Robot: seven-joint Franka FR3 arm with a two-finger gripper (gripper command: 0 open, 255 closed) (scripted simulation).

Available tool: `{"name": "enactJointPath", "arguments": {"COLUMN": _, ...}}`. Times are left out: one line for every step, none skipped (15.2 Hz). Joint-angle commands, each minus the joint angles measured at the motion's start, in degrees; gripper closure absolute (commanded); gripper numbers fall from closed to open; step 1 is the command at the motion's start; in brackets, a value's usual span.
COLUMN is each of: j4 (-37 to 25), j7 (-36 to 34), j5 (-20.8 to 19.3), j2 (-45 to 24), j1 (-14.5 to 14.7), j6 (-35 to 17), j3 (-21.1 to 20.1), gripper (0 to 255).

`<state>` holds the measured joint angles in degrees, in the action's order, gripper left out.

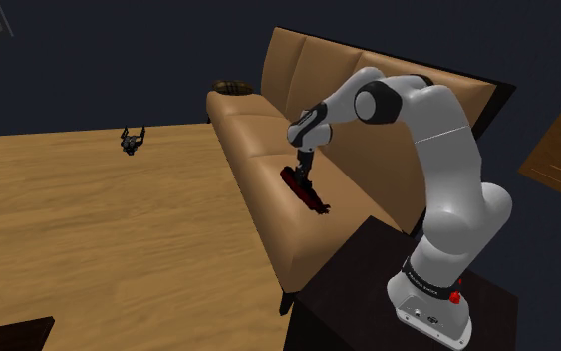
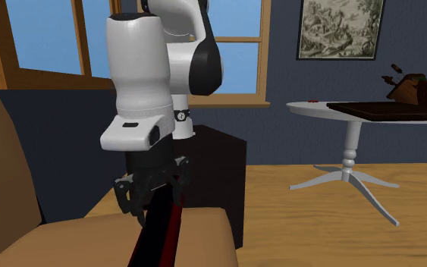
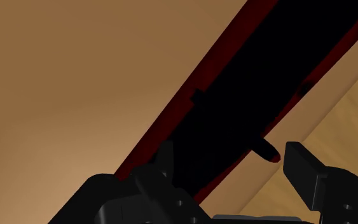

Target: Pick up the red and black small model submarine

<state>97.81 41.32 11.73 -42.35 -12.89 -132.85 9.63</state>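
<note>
The submarine point(image 1: 308, 194) lies slantwise on the sofa point(image 1: 253, 125) seat, its hull red and black. The claw point(image 1: 303, 172) is down over one end of it with its fingers spread. The hull runs between them, and one finger point(image 3: 304, 168) stands clear of it.

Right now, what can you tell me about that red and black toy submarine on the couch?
The submarine is a long, slim model, mostly black with dark red along its edges. A short stub with a red tip sticks out from one side. It lies flat and slantwise on the tan sofa seat cushion, close to the seat's front edge. The gripper stands open over one end, with a finger on each side of the hull. One finger is close against the hull and the other is clearly apart from it, so the submarine is not gripped.
</note>
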Motion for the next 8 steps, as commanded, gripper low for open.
{"name": "enactJointPath", "arguments": {"j4": 0.3, "j7": -0.1, "j5": -0.2, "j2": 1.3, "j1": 0.1, "j6": 0.9, "j3": 0.2, "gripper": 255}}
{"name": "enactJointPath", "arguments": {"j4": 0.4, "j7": -0.2, "j5": -0.3, "j2": 1.9, "j1": 0.2, "j6": 1.4, "j3": 0.3, "gripper": 255}}
{"name": "enactJointPath", "arguments": {"j4": 0.5, "j7": -0.3, "j5": -0.5, "j2": 2.5, "j1": 0.3, "j6": 1.8, "j3": 0.4, "gripper": 255}}
{"name": "enactJointPath", "arguments": {"j4": 0.6, "j7": -0.4, "j5": -0.6, "j2": 3.1, "j1": 0.3, "j6": 2.3, "j3": 0.5, "gripper": 255}}
{"name": "enactJointPath", "arguments": {"j4": 0.7, "j7": -0.4, "j5": -0.7, "j2": 3.6, "j1": 0.4, "j6": 2.8, "j3": 0.6, "gripper": 255}}
{"name": "enactJointPath", "arguments": {"j4": 0.8, "j7": -0.5, "j5": -0.8, "j2": 4.2, "j1": 0.5, "j6": 3.2, "j3": 0.7, "gripper": 255}}
{"name": "enactJointPath", "arguments": {"j4": 0.8, "j7": -0.5, "j5": -0.8, "j2": 4.3, "j1": 0.5, "j6": 3.3, "j3": 0.7, "gripper": 255}}
{"name": "enactJointPath", "arguments": {"j4": 0.8, "j7": -0.5, "j5": -0.8, "j2": 4.3, "j1": 0.5, "j6": 3.3, "j3": 0.7, "gripper": 255}}
